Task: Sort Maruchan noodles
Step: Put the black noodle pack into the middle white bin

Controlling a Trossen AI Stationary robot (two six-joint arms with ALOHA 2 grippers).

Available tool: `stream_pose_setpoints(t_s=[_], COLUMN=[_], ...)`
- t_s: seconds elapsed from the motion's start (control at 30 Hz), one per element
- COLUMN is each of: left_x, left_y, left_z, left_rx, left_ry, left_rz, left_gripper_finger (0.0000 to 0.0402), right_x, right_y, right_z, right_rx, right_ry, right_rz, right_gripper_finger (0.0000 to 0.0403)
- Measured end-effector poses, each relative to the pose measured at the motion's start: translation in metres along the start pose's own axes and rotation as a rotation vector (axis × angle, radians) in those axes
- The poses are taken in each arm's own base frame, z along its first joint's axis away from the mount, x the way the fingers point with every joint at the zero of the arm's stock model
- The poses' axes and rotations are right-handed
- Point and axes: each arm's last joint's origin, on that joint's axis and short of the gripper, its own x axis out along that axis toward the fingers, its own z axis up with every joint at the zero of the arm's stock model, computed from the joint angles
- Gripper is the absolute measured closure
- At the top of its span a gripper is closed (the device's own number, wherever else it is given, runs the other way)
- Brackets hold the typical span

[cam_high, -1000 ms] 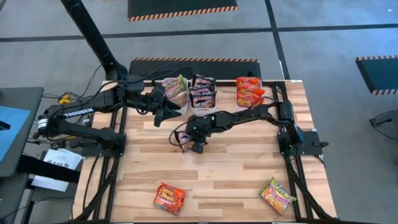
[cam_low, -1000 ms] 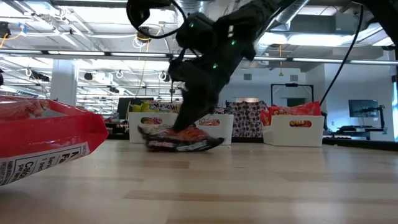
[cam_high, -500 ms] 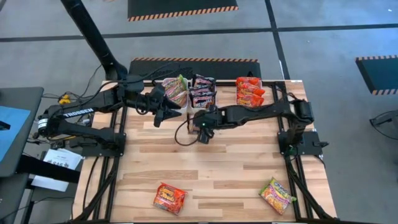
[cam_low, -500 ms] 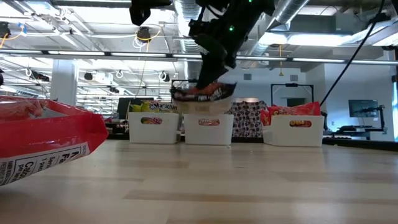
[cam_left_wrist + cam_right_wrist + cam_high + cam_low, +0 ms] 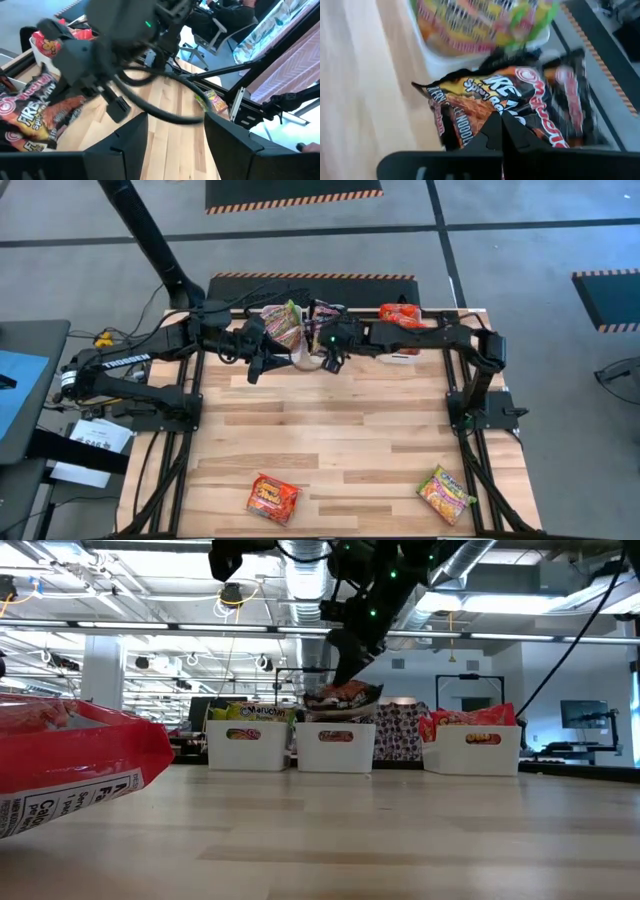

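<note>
1. Two arms meet at the far edge of the table (image 5: 340, 440); the left claw (image 5: 262, 360) hangs just in front of the left tray (image 5: 272, 330), its fingers (image 5: 125, 145) spread apart and holding nothing.
2. Three white trays line the far edge: the left tray carries green-yellow packets (image 5: 283, 323), the middle tray (image 5: 336, 748) dark packets (image 5: 322, 312), the right tray (image 5: 471, 750) red packets (image 5: 398, 315).
3. Right claw (image 5: 325, 358) hovers at the near rim of the middle tray, clamped on a dark packet (image 5: 520, 110) that hangs just above that tray in the low view (image 5: 342, 697).
4. From the right wrist, the held dark packet lies over the other dark packets in the middle tray, with the green-yellow ones beside it.
5. One red packet (image 5: 273, 497) lies flat near the front edge on the left; the same kind of wrapper fills the low view's left foreground (image 5: 70, 765).
6. One green-yellow packet (image 5: 446, 493) lies near the front edge on the right, well apart from the red one.
</note>
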Motion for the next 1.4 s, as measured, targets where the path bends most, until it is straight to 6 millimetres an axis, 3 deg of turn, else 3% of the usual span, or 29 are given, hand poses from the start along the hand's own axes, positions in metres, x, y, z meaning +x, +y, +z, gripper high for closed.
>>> stream_pose_setpoints(t_s=[0.17,0.37,0.57,1.07,1.23,1.4], left_x=[0.000,0.000,0.000,0.000,0.000,0.000], left_y=[0.001,0.002,0.003,0.003,0.003,0.003], left_z=[0.000,0.000,0.000,0.000,0.000,0.000], left_rx=[0.000,0.024,0.023,0.024,0.024,0.024], left_ry=[-0.007,-0.013,-0.020,-0.022,-0.022,-0.021], left_rz=[0.021,0.049,0.074,0.080,0.080,0.080], left_gripper_finger=[0.0220,0.0220,0.0220,0.0220,0.0220,0.0220], right_x=[0.018,0.039,0.052,0.055,0.048,0.031], right_y=[-0.013,-0.007,-0.010,-0.024,-0.028,-0.039], right_z=[-0.004,-0.008,-0.011,-0.020,-0.008,0.015], right_rx=[-0.007,-0.073,-0.045,0.116,0.145,0.177], right_ry=[0.011,0.032,0.056,0.125,0.142,0.121], right_rz=[0.057,0.031,-0.037,0.097,0.099,0.088], right_gripper_finger=[0.0398,0.0398,0.0367,0.0310,0.0272,0.0244])
